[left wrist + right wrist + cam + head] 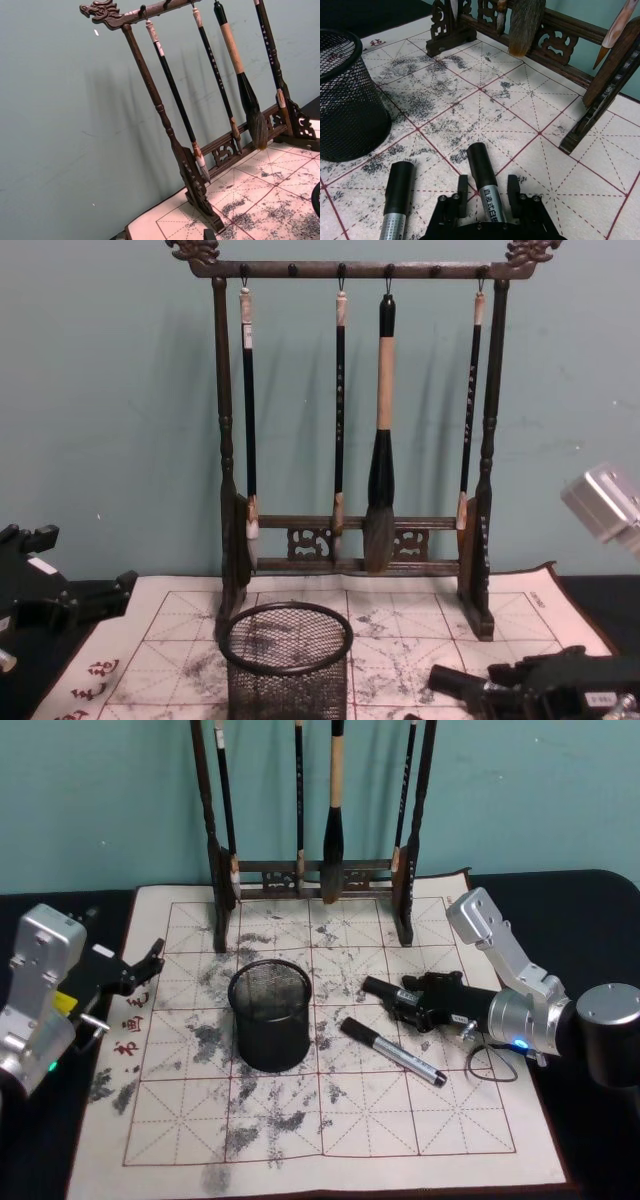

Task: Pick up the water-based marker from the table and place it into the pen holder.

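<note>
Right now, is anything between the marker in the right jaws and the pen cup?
Nothing visible. The right gripper is open around the marker just right of the cup, with bare mat between them. The second marker lies nearer the robot, off that line; the brush rack stands behind.

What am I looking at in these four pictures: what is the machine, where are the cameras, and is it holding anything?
It is a two-armed robot at a table. One picture looks down from its head, one looks across from its chest, and two come from cameras on its wrists. On the cream gridded mat stand a black mesh pen holder and a wooden brush rack hung with brushes. The right gripper is open around a water-based marker; a second marker lies loose on the mat nearby. The left gripper is open at the mat's left edge.
</note>
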